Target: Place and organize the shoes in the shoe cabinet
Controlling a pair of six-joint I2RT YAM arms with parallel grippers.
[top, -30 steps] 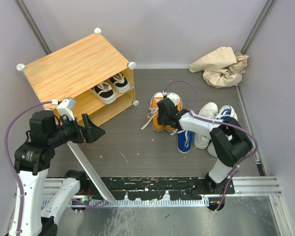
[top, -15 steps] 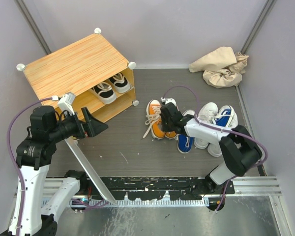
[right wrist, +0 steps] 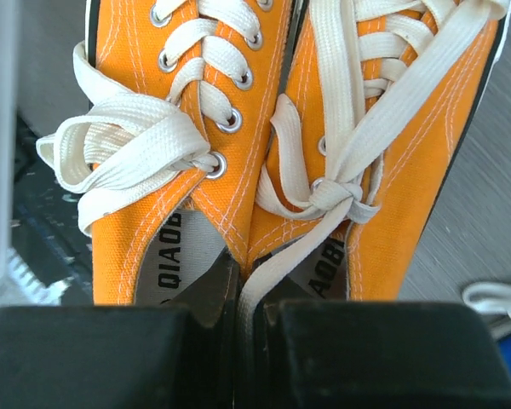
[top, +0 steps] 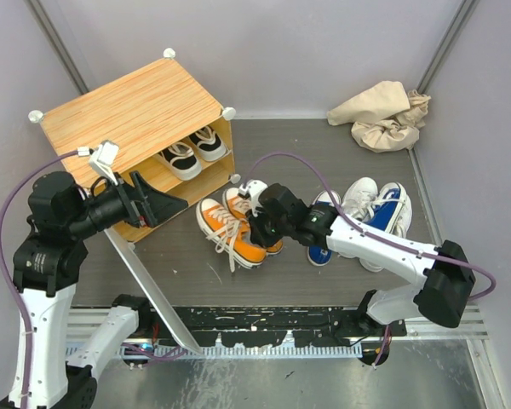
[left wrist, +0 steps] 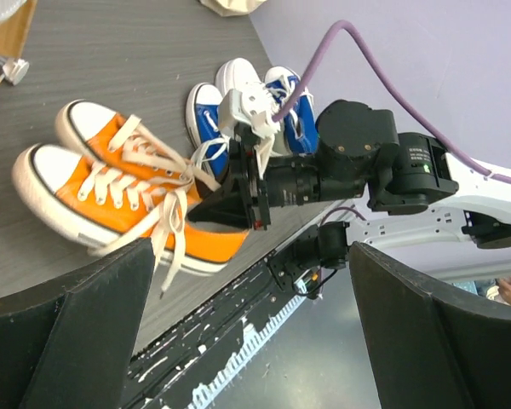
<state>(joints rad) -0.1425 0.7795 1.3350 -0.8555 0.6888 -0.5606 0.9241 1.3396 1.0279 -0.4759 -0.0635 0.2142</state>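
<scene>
Right wrist view: the right gripper (right wrist: 247, 341) pinches the touching inner heel walls of the orange canvas lace-up sneakers (right wrist: 230, 111); the pair is held above the grey table (top: 324, 153) near the wood-grain-topped shoe cabinet (top: 128, 111); left gripper (top: 157, 203) spread, empty; so shallow a pinch may drop one shoe, or trailing laces (right wrist: 128, 153) snag.

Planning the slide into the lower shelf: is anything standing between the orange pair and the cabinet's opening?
Yes: the left gripper hangs open just before the shoe cabinet's lower opening, its left part, facing the orange sneakers held by the right gripper. The floor toward the opening's right part looks bare.
</scene>
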